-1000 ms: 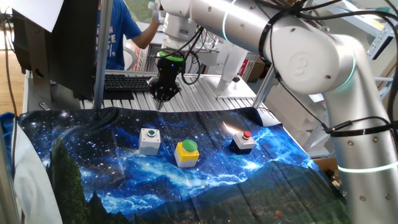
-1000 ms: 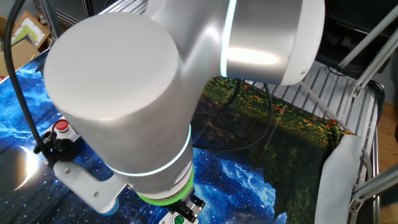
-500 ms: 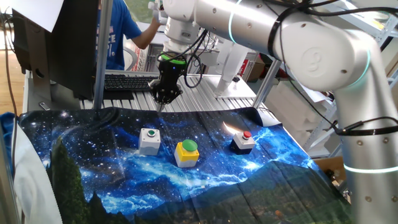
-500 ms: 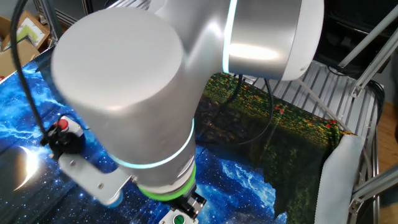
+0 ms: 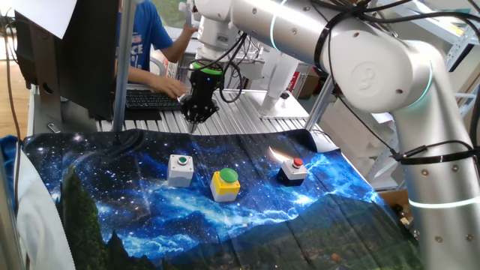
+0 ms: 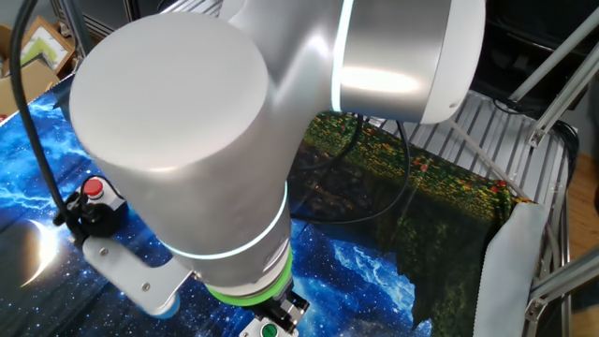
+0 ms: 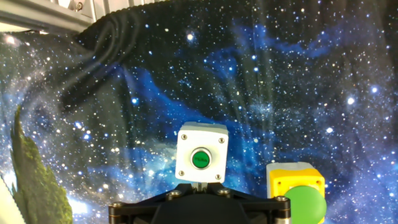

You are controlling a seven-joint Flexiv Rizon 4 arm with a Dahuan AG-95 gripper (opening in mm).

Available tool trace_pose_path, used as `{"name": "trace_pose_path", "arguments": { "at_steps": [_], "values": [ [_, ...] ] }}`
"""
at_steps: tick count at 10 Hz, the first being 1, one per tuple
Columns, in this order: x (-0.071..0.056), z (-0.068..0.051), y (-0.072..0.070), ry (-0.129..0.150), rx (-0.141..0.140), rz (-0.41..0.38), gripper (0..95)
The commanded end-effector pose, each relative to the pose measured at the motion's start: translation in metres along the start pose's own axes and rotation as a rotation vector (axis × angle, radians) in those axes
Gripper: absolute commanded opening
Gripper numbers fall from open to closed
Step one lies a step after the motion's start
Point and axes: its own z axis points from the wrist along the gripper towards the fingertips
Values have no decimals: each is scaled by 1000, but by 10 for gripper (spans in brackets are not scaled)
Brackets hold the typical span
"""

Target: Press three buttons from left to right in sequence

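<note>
One fixed view shows the three buttons in a row on the star-print cloth (image 5: 112,180): grey box (image 5: 180,169) at left, yellow box (image 5: 225,184) in the middle, dark box (image 5: 293,172) at right, each apart from its neighbour. The gripper (image 5: 199,114) hangs high over the grey box and well clear of it; whether its fingers are open or closed I cannot tell. In the hand view the grey box's green cap (image 7: 200,158) sits nearly centred, the yellow box just beside it. The likely risk: a descent drifting sideways could miss the small cap, or catch the big dome first, breaking the order.
</note>
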Motion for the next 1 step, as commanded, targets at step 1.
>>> {"name": "trace_pose_path", "arguments": {
  "at_steps": [1],
  "values": [
    [2, 1, -1, -8, 1, 1, 0]
  ]
}}
